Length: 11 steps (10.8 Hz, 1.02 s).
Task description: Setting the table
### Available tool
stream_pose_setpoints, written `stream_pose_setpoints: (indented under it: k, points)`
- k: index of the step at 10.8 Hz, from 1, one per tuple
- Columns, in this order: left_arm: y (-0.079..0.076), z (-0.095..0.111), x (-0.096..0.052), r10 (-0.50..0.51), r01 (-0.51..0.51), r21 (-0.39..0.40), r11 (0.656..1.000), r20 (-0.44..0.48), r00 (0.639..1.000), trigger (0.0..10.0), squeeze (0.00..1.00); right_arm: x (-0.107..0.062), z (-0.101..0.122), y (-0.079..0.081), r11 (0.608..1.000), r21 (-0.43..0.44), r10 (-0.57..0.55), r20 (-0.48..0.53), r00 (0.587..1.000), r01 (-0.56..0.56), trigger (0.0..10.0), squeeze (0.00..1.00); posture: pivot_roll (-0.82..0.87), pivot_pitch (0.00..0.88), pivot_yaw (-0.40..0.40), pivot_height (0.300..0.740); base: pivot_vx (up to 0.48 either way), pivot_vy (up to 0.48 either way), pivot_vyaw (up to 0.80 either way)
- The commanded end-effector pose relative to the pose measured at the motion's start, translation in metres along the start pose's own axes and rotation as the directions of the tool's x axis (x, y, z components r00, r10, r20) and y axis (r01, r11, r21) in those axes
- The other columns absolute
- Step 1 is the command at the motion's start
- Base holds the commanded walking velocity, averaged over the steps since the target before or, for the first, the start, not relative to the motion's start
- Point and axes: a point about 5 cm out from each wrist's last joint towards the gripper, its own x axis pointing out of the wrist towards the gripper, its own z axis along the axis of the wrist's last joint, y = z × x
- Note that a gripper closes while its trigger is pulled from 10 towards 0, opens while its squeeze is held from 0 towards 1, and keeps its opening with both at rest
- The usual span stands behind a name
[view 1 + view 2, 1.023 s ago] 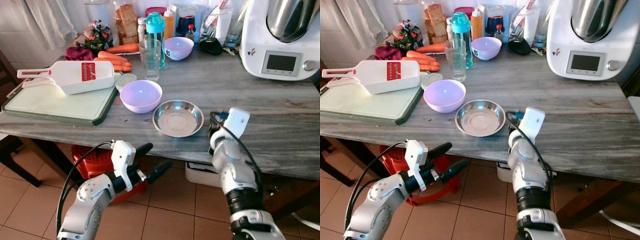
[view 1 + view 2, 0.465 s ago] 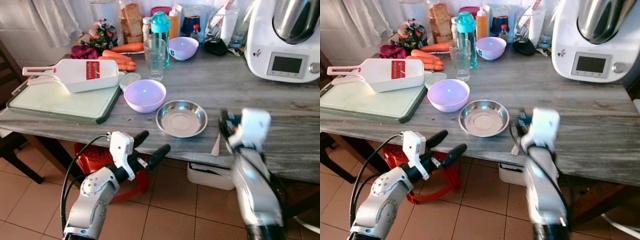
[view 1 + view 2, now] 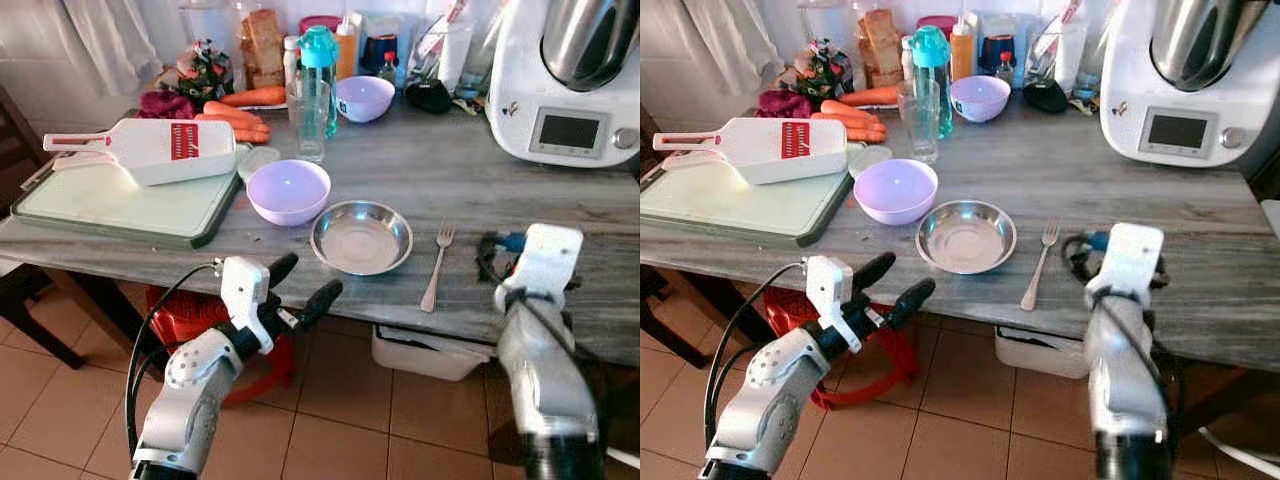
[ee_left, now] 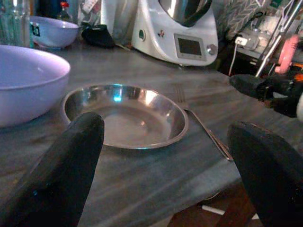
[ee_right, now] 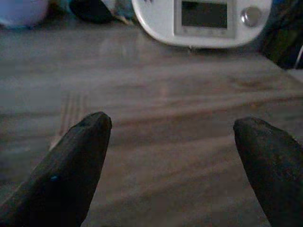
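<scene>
left eye view: one fork [image 3: 437, 264] lies at the table's [image 3: 560, 215] front edge, just beside one steel bowl [image 3: 362, 236]. two lilac bowls [image 3: 288, 190] [image 3: 364, 96] stand behind. left gripper [image 3: 300, 290] at the front edge, fingers spread. right gripper [image 5: 170, 165] over the table near its front edge, fingers spread, empty.
</scene>
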Motion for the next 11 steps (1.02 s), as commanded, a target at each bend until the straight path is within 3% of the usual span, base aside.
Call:
stream_pose_setpoints:
  k: [1,2,6,7,8,11]
  points:
    - [0.001,-0.001,-0.001,-0.003,0.003,0.007,1.000,-0.018,1.000,10.0,0.00,0.008,-0.005,0.000,1.000,-0.012,-0.026,-0.066,0.997,0.026,10.0,1.00,0.02,0.042,0.035,0.740,0.000,0.000,0.00]
    - [0.001,-0.002,-0.003,-0.013,0.013,0.005,1.000,-0.035,0.999,10.0,0.00,0.017,-0.008,0.004,1.000,0.004,-0.024,-0.137,0.990,0.025,10.0,1.00,0.02,0.051,0.037,0.740,0.000,0.000,0.00]
    - [-0.002,-0.005,-0.011,-0.011,0.011,-0.005,1.000,-0.061,0.998,10.0,0.00,0.033,-0.016,0.014,1.000,-0.010,-0.008,-0.222,0.975,0.006,10.0,1.00,0.04,0.085,0.035,0.740,0.000,0.000,0.00]
    - [-0.003,-0.005,-0.013,-0.015,0.015,-0.007,1.000,-0.068,0.998,10.0,0.00,0.036,-0.017,0.018,1.000,-0.007,0.003,-0.241,0.970,-0.004,10.0,0.95,0.04,0.098,0.033,0.740,0.000,0.000,0.00]
    - [-0.004,-0.003,-0.015,-0.014,0.014,0.000,1.000,-0.060,0.998,10.0,0.00,0.039,-0.019,0.025,0.999,-0.005,0.032,-0.252,0.967,-0.034,10.0,0.68,0.05,0.109,0.032,0.740,0.000,0.000,0.00]
    - [-0.006,-0.001,-0.020,-0.009,0.009,0.002,1.000,-0.061,0.998,10.0,0.00,0.040,-0.024,0.039,0.997,0.018,0.076,-0.279,0.957,-0.074,10.0,0.20,0.06,0.125,0.028,0.740,0.000,0.000,0.00]
